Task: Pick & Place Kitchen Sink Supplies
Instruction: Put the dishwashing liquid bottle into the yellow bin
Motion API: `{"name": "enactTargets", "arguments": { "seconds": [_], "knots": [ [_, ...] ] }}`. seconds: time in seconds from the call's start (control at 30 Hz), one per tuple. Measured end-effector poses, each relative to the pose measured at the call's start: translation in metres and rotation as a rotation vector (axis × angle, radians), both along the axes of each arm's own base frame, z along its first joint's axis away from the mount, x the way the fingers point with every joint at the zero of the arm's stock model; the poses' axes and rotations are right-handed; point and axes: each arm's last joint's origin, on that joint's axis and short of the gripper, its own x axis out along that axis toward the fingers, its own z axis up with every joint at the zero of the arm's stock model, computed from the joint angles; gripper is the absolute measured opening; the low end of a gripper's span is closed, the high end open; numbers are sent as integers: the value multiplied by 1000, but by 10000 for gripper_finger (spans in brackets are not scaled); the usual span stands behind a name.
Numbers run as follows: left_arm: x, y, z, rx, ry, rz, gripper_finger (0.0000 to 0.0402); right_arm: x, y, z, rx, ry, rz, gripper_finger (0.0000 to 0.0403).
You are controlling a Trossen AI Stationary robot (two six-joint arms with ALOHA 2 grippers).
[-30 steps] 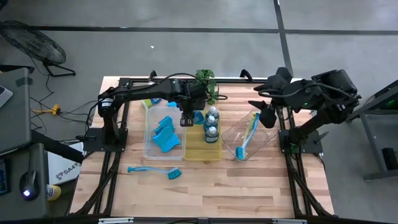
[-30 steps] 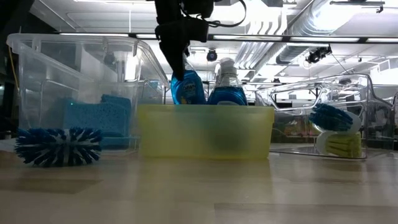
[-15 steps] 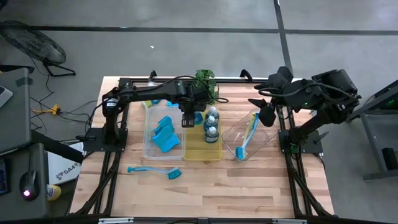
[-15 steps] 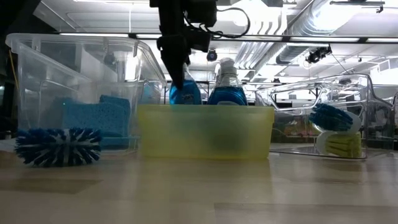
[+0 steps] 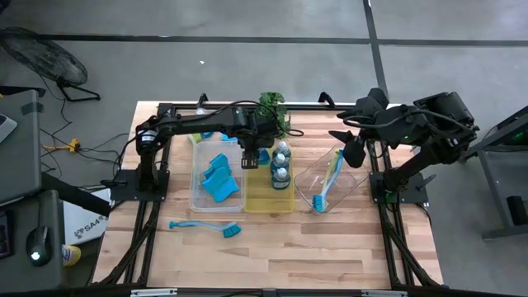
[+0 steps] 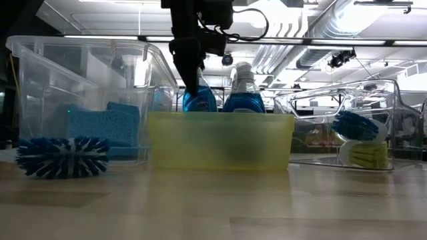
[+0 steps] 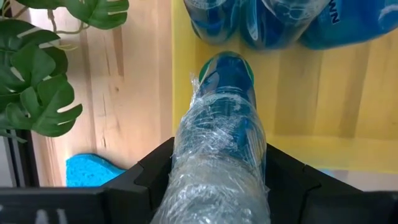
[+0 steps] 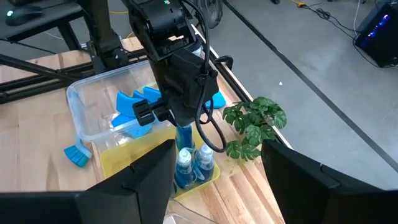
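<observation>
We have the left gripper [image 5: 250, 157] over the yellow tray [image 5: 257, 198], its fingers clasped round a soap bottle [image 7: 219, 149] that stands base-down at the tray's back end. To finish well, we spread the fingers only once the base sits flat, then lift straight up. Other bottles [image 5: 281, 165] stand just beside it, so any sideways drift could topple them. The plant [image 5: 275, 109] is close behind. The right gripper [image 5: 353, 148] waits, fingers apart and empty, above the clear tray [image 5: 307, 175] holding a brush [image 5: 328, 183].
</observation>
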Motion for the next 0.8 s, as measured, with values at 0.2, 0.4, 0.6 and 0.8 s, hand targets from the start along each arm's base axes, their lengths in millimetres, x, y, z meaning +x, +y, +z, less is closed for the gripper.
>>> {"name": "enactTargets", "arguments": {
  "seconds": [0.2,0.4,0.6,0.8],
  "knots": [
    [3,0,-6,-25,10,-4,180,0,0,0,-1,0,-1,232],
    [8,1,-19,-23,54,5,180,0,0,0,8,-4,-7,232],
    [7,2,-22,-17,83,11,181,0,0,0,11,-5,-7,232],
    [9,2,-21,-11,60,6,182,0,0,0,14,-4,-4,232]
  ]
}}
